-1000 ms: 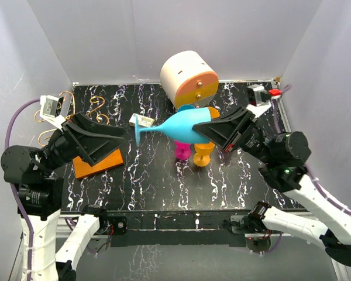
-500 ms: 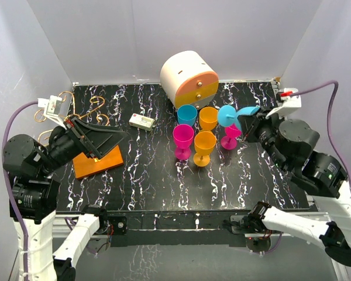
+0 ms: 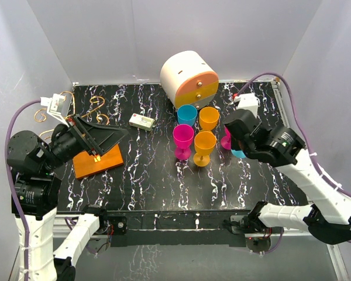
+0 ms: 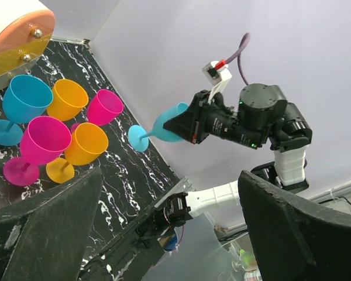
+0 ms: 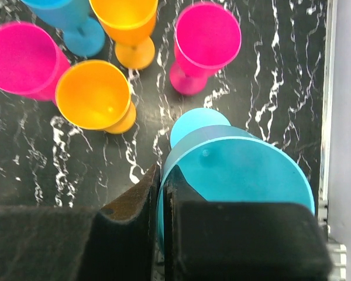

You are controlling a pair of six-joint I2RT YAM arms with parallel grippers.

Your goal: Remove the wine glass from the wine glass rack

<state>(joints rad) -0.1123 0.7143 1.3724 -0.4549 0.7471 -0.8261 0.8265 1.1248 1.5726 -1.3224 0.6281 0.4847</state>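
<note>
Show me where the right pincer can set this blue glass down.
Bare marble runs between the five standing glasses and the near edge, and between them and the rack base. A narrower strip, by the held blue glass, lies between the rightmost pink glass and the table's right edge. Crowded: around the cluster before the cabinet.

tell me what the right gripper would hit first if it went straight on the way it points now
Probably the black marbled tabletop: the right gripper points down, and the foot of the turquoise plastic wine glass it grips would land first, on bare surface beside the pink plastic wine glass.
</note>
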